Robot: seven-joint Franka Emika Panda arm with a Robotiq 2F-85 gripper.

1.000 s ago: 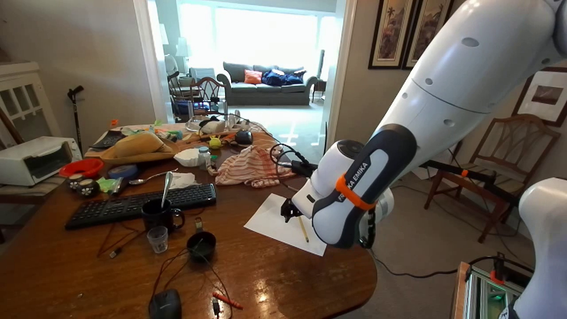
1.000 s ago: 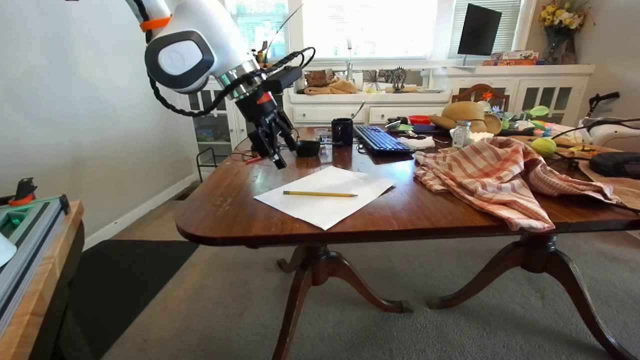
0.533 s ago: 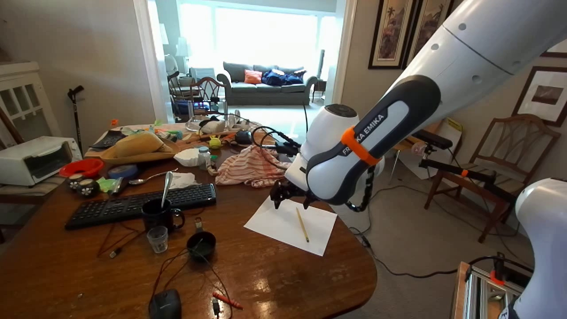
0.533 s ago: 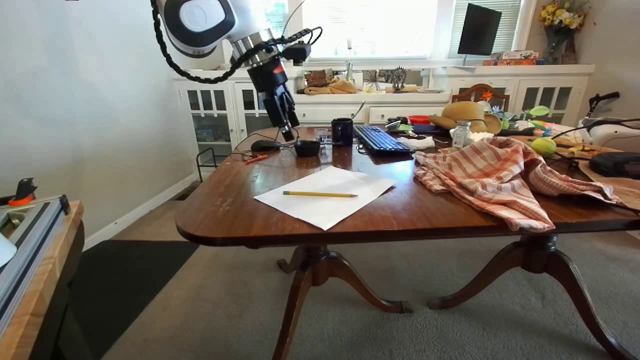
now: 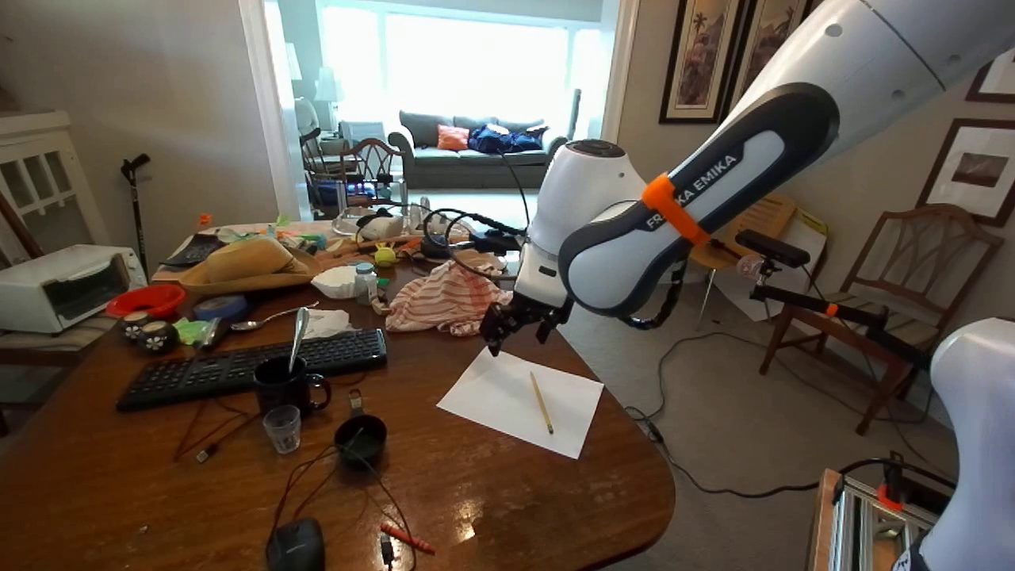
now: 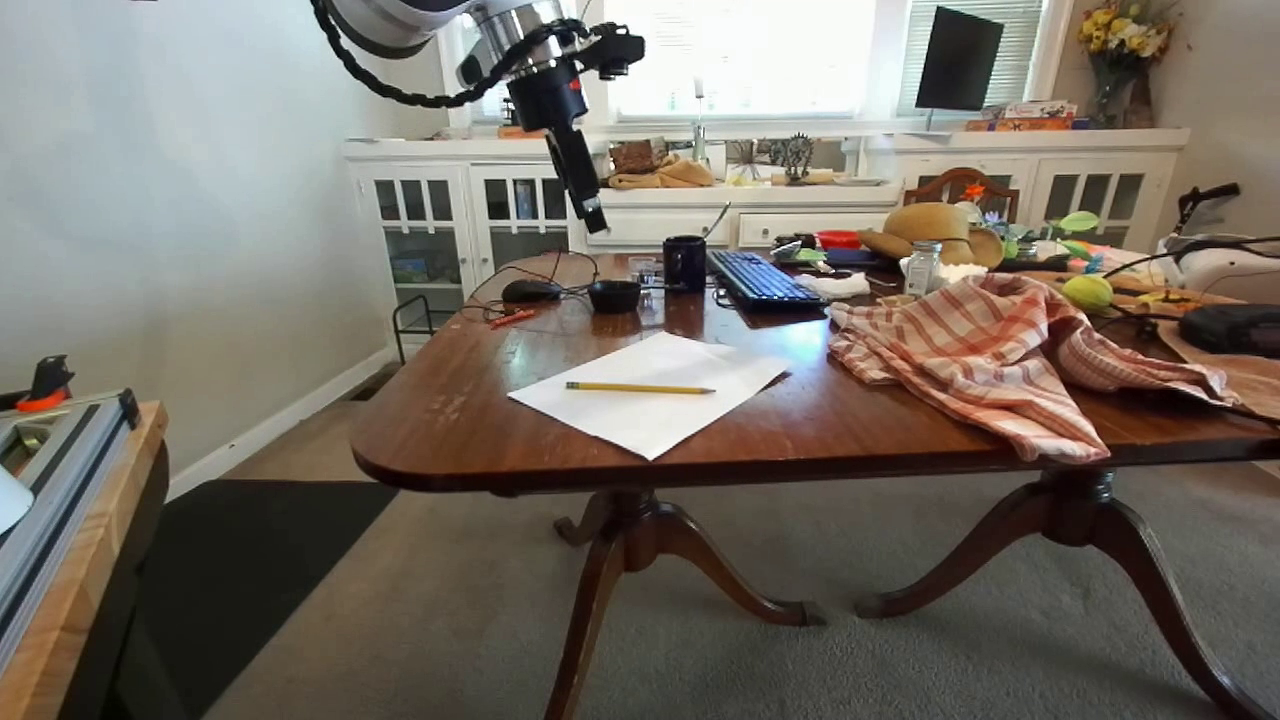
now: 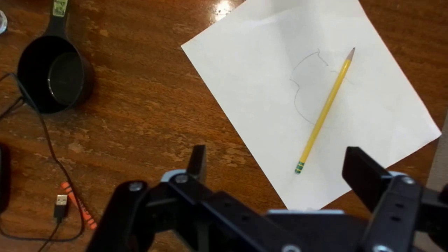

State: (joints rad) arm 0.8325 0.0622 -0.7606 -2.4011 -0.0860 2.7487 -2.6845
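Observation:
A yellow pencil (image 7: pixel 325 108) lies on a white sheet of paper (image 7: pixel 245 98), its green-banded end nearest my gripper. Thin curved lines are drawn on the paper beside the pencil. My gripper (image 7: pixel 275 148) stands open with wide-spread fingers, holding nothing. It hangs well above the tabletop, touching neither sheet nor pencil. Both exterior views show the pencil (image 5: pixel 541 402) flat on the paper (image 6: pixel 650 430), with the gripper (image 5: pixel 518 344) raised over it. In an exterior view the gripper (image 6: pixel 595 222) is seen from the side, one finger mostly covering the other.
On the wooden table stand a black measuring cup (image 7: pixel 68 78), a dark mug (image 5: pixel 277 388) with a spoon, and a small clear glass (image 5: pixel 283 429). A keyboard (image 6: pixel 765 280), mouse (image 5: pixel 296 546), cords, an orange-red crayon (image 7: pixel 77 204) and a striped towel (image 6: pixel 980 350) lie around.
My gripper has climbed away from the table, and its fingers are now clearly seen spread apart. The pencil and the paper have stayed where they were.

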